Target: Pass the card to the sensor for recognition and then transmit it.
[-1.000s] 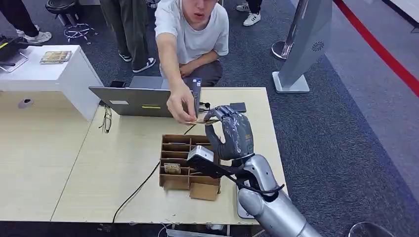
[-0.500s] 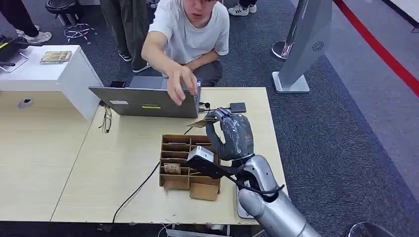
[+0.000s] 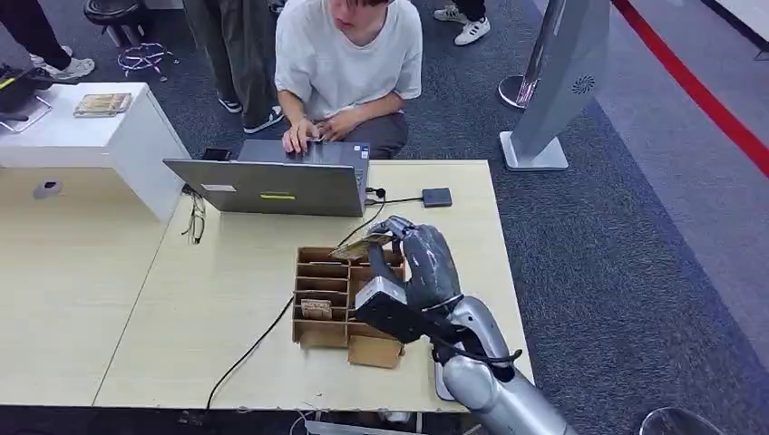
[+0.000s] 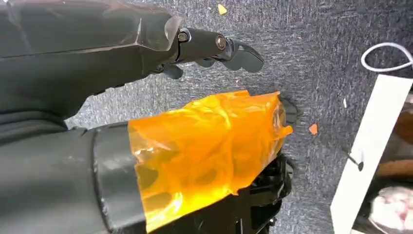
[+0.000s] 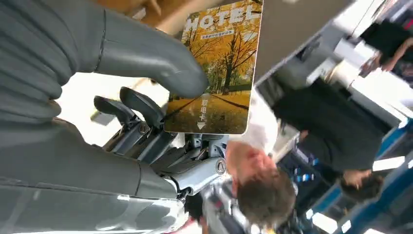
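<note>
My right hand [image 3: 419, 258] pinches a hotel card [image 3: 361, 245] between thumb and fingers, above the far edge of the brown cardboard organiser [image 3: 319, 292]. In the right wrist view the card [image 5: 216, 68] bears an autumn-tree picture and the word HOTEL, with the thumb [image 5: 160, 63] pressed on its face. A small black square sensor [image 3: 436, 197] on a cable lies on the table beyond the hand, apart from the card. My left hand [image 4: 146, 97] hangs over dark carpet, its thumb wrapped in orange film [image 4: 209, 146], its fingers [image 4: 214, 46] extended and holding nothing.
A person [image 3: 349, 54] sits behind the table typing on an open laptop [image 3: 272, 186]. Glasses [image 3: 196, 225] lie left of the organiser, and a black cable [image 3: 263, 337] runs across the tabletop [image 3: 209, 308]. A white kiosk stand [image 3: 553, 91] is at the back right.
The person let go of the card and drew the hand back to the laptop. My right hand, keeping the card, moved nearer and lower, over the organiser.
</note>
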Motion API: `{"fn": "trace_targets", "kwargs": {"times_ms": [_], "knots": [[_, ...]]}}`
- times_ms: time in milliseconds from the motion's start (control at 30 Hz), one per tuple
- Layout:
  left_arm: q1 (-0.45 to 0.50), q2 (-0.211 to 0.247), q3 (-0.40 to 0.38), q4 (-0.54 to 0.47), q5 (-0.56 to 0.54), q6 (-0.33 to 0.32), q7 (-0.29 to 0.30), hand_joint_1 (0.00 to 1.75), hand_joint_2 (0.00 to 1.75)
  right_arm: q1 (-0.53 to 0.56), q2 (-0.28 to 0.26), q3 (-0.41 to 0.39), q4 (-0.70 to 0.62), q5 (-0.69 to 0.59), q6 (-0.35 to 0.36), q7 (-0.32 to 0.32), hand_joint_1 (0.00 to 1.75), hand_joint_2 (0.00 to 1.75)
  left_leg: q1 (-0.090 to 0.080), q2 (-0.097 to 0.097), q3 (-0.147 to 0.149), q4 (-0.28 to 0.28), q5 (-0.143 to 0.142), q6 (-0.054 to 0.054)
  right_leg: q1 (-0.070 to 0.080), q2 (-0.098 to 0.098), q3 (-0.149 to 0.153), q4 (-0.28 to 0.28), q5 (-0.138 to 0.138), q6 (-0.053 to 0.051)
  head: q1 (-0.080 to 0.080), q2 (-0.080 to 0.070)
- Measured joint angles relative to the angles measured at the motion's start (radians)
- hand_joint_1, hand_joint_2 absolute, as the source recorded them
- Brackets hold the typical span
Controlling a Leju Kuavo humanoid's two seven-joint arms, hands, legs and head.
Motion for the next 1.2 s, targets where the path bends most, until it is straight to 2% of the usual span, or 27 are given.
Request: {"fn": "trace_targets", "kwargs": {"times_ms": [267, 667, 1033, 1200], "knots": [[0.011, 0.0, 0.033, 0.0, 0.013, 0.009, -0.018, 0.0, 0.0, 0.068, -0.055, 0.0, -0.039, -0.19, 0.113, -0.034, 1.75, 1.75, 0.0, 0.0, 0.0, 0.0, 0.0, 0.0, 0.0, 0.0, 0.0, 0.0, 0.0, 0.0, 0.0, 0.0], [0.011, 0.0, 0.079, 0.0, 0.031, 0.029, -0.018, 0.0, 0.0, 0.154, -0.177, -0.026, -0.043, -0.492, 0.289, -0.067, 1.75, 1.75, 0.0, 0.0, -0.001, 0.0, 0.0, 0.0, 0.0, 0.0, 0.0, 0.0, 0.0, 0.0, 0.0, 0.0], [0.011, -0.003, 0.09, 0.0, 0.03, 0.04, -0.011, 0.0, 0.0, 0.17, -0.266, -0.066, -0.008, -0.648, 0.391, -0.036, 1.75, 1.75, 0.0, 0.0, 0.0, 0.0, 0.0, 0.0, 0.0, 0.0, 0.0, 0.0, 0.0, 0.0, 0.0, 0.0], [0.011, -0.003, 0.09, 0.0, 0.031, 0.04, -0.011, 0.0, 0.0, 0.17, -0.266, -0.066, -0.008, -0.648, 0.391, -0.036, 1.75, 1.75, 0.0, 0.0, 0.0, 0.0, 0.0, 0.0, 0.0, 0.0, 0.0, 0.0, 0.0, 0.0, 0.0, 0.0]]}}
